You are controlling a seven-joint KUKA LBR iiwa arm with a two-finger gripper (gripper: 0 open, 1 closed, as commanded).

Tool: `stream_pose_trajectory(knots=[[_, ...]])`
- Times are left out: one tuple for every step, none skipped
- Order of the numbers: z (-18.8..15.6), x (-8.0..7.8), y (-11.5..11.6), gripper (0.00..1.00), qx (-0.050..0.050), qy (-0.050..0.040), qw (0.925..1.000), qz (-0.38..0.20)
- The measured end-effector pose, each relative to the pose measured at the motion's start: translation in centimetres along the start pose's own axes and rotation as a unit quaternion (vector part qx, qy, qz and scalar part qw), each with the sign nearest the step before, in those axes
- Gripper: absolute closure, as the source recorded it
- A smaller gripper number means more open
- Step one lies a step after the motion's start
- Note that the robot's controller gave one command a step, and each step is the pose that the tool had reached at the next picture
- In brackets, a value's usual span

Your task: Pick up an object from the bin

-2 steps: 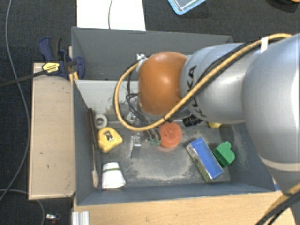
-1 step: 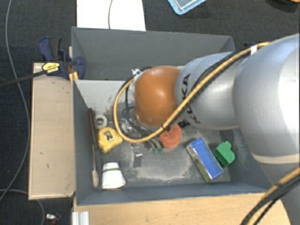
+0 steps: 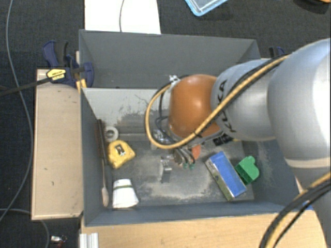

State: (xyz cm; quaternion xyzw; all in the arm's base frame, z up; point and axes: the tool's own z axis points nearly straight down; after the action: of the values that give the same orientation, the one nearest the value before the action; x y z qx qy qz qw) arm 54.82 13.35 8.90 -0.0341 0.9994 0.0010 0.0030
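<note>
Here the gripper [image 3: 166,168] hangs low over the bare middle of the bin [image 3: 155,61], between the yellow tape [image 3: 120,154] and the blue block [image 3: 226,175], likely lined up to grab one of them, but I cannot tell if it is spread or squeezed tight.

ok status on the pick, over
Gripper low over mid bin, grasp not visible. Small orange-and-green piece close beside it. Blue block and yellow tape measure flank it, apart.
</note>
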Motion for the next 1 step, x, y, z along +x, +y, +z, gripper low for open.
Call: stream_pose_trajectory(knots=[[0.65, -1.35, -0.19, 0.0, -0.001, -0.0015, 0.9955, 0.095]])
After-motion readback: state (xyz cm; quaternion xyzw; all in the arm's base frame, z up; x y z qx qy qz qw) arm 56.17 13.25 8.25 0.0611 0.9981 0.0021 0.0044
